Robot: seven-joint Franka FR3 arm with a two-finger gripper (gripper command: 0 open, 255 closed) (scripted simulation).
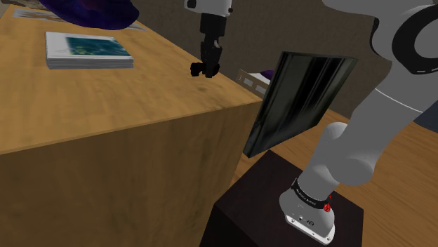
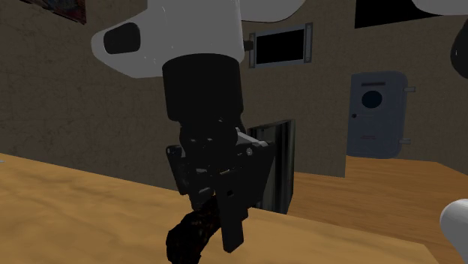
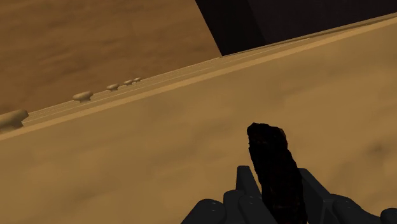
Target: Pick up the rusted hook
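Gripper (image 3: 278, 186) clasps the dark rusted hook (image 3: 270, 149) between its fingers.

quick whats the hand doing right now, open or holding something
hand: closed, holding the dark rusted hook between its two fingers.

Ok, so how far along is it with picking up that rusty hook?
Done: the fingers clasp the dark rusty hook between them. In hand: the gripper holds it over the wooden tabletop, seemingly lifted clear, though the gap is hard to confirm. Left: at most raising it a bit higher.
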